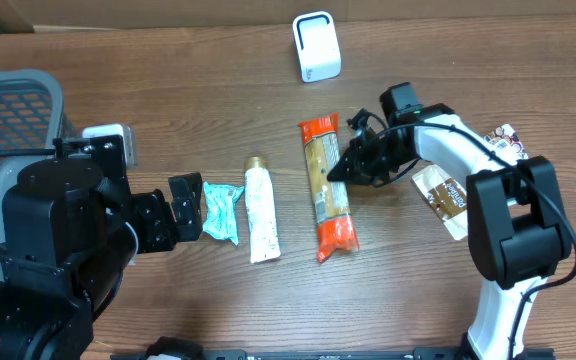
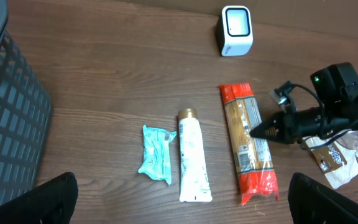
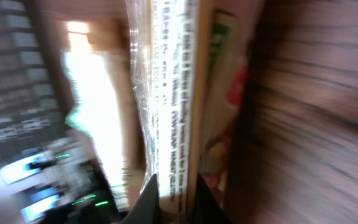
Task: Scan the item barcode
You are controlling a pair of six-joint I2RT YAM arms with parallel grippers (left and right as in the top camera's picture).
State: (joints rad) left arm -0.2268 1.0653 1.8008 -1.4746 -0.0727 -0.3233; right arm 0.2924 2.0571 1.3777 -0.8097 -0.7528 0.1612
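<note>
The basket [image 1: 13, 110] is blocking nine o'clock, the scanner [image 1: 316, 46] twelve, the pasta packet [image 1: 326, 190] the centre; bare tabletop [image 1: 398, 300] is lying open toward six.

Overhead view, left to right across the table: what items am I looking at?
basket → teal packet → tube → pasta pack → brown packet

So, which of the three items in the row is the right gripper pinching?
The orange pasta packet, the rightmost; the white tube and teal pouch lie untouched.
</note>
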